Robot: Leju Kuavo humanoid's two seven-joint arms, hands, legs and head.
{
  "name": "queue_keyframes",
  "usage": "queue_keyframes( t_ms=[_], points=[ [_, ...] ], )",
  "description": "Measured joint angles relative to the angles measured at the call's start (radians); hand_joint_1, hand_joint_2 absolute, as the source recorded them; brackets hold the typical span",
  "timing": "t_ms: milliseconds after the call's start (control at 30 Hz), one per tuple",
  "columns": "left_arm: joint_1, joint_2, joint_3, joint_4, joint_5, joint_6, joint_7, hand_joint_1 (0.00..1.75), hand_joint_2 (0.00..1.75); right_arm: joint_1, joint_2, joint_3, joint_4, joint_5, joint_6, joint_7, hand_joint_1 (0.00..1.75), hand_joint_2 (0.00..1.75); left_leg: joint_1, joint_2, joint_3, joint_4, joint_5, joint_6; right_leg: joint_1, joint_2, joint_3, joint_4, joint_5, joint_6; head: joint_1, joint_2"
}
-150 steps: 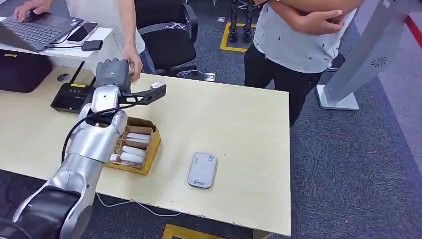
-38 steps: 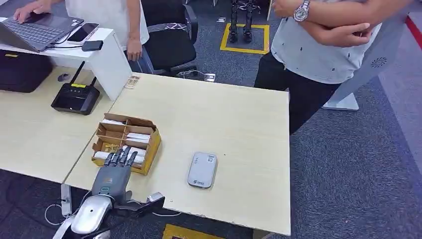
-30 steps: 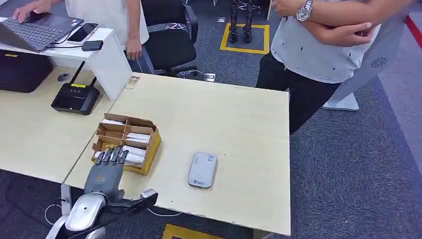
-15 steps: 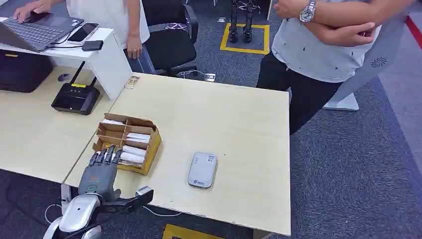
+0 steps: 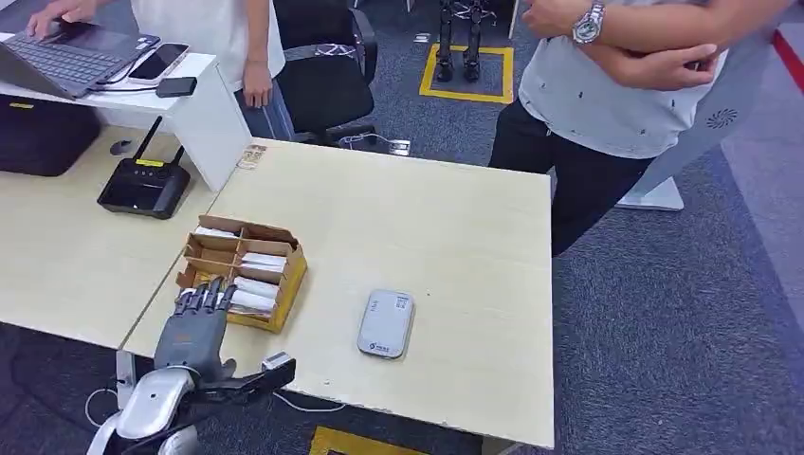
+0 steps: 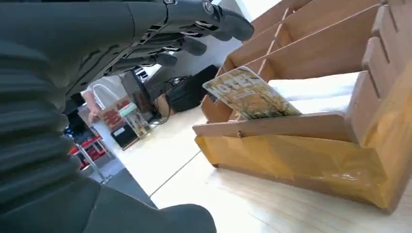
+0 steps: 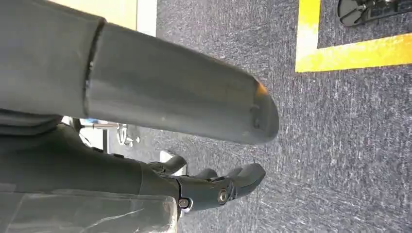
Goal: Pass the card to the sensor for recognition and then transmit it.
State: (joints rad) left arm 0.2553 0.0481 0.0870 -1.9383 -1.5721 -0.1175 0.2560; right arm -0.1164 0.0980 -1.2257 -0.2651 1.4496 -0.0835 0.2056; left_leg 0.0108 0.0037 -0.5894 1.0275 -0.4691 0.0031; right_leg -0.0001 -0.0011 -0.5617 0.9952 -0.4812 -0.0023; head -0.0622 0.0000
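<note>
My left hand (image 5: 194,327) hovers at the table's near edge, its spread fingers (image 5: 204,299) over the near-left corner of a brown cardboard box (image 5: 290,263), holding nothing. White cards (image 5: 254,292) lie in the box's compartments. The left wrist view shows my left hand (image 6: 97,63) close above the box (image 6: 291,160), where a yellow patterned card (image 6: 250,92) leans up beside white cards (image 6: 316,90). The sensor (image 5: 385,322), a flat grey-white reader, lies on the table right of the box. My right hand (image 7: 107,165) hangs over dark carpet, fingers loosely apart and holding nothing.
A person (image 5: 607,85) with folded arms stands at the table's (image 5: 427,218) far right corner. Another person (image 5: 248,57) stands at the far left by a laptop (image 5: 66,52). A black router (image 5: 144,187) sits on the left desk. A small card (image 5: 251,156) lies at the far-left corner.
Five seconds ago my left arm was raised over the table's far left. In the last second the hand slid a little left along the box's near edge.
</note>
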Motion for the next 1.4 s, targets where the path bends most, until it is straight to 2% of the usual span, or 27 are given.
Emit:
queue_keyframes(
  t_ms=[100,367,700,867,1400],
  points=[
    [-0.010,0.003,0.002,0.009,0.000,0.003,0.034,0.00,1.75,0.000,-0.003,0.002,0.000,0.005,0.000,-0.001,0.00,0.00,0.000,0.000,0.000,0.000,0.000,0.000,0.000,0.000,0.000,0.000,0.000,0.000,0.000,0.000],
    [-0.016,0.005,0.016,0.014,0.000,0.000,0.012,0.00,1.75,0.000,-0.006,0.008,0.000,0.005,0.001,0.005,0.00,0.00,0.000,0.000,0.000,0.000,0.000,0.000,0.000,0.000,0.000,0.000,0.000,0.000,0.000,0.000],
    [-0.019,0.006,0.016,0.019,0.000,-0.001,0.021,0.00,1.75,0.000,-0.008,0.015,-0.001,0.013,0.001,0.004,0.00,0.00,0.000,0.000,0.000,0.000,0.000,0.000,0.000,0.000,0.000,0.000,0.000,0.000,0.000,0.000],
    [-0.051,0.010,0.015,0.044,0.000,-0.002,0.029,0.00,1.75,0.000,-0.014,0.025,-0.002,0.024,0.006,0.005,0.00,0.00,0.000,0.000,0.000,0.000,0.000,0.000,0.000,0.000,0.000,0.000,0.000,0.000,0.000,0.000],
    [-0.157,0.006,-0.016,0.139,0.000,0.002,0.001,0.00,1.75,-0.003,-0.024,0.040,-0.002,0.036,0.006,0.000,0.00,0.00,0.000,0.000,0.000,0.000,0.000,0.000,0.000,0.000,0.000,0.000,0.000,0.000,0.000,0.000]
  ],
)
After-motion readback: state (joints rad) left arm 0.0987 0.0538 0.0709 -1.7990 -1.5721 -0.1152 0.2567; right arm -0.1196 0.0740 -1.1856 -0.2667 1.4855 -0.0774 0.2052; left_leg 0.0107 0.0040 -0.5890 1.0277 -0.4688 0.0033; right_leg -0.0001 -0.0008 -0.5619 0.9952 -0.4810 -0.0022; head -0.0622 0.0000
